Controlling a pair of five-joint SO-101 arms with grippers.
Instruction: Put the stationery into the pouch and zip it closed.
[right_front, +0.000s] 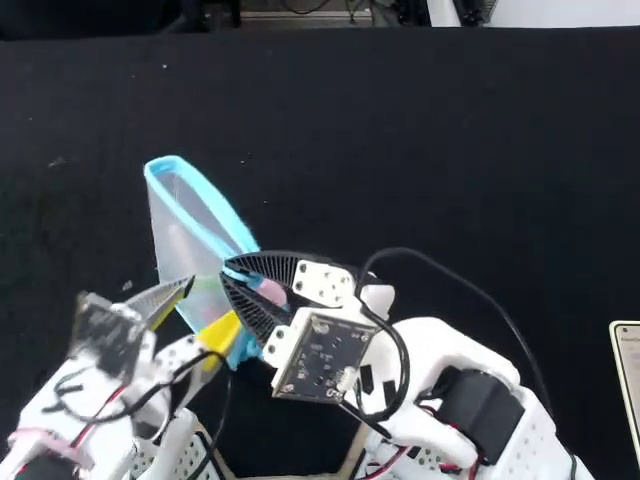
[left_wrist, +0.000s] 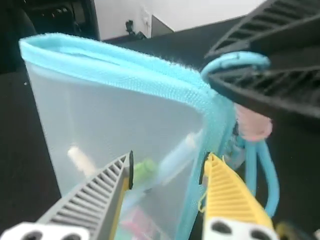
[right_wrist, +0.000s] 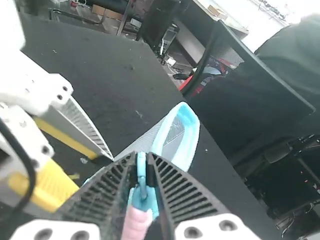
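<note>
Plainly, the right gripper (right_wrist: 143, 156) clamps the zip-pull loop (right_wrist: 141, 192) and the left gripper (left_wrist: 167, 160) is part open at the pouch (left_wrist: 115, 115) — tug too hard and the slick pouch may slip free.

Left hand (right_front: 212, 300): one finger grey (left_wrist: 90, 195), the other yellow (left_wrist: 227, 192). Both are ribbed wedges tapering to a point, each seated in a white mount block with round screw holes.

Right hand (right_front: 228, 272): both fingers black (right_wrist: 185, 190), with the same ribbed lattice, seated in white blocks (right_wrist: 210, 230) with screw holes.

Arm shells (right_front: 445, 345): white, rounded, printed look.

Black servo body (right_front: 480, 405) set into the right arm's shell.

Dark square circuit board (right_front: 315, 352) on the right wrist, small components on its face. A similar board (right_front: 105, 330) sits on the left wrist.

Thick black cable (right_front: 403, 352) loops past the right board and arcs back over the arm.

Thin red and black wires (right_front: 95, 420) run along the left arm.
</note>
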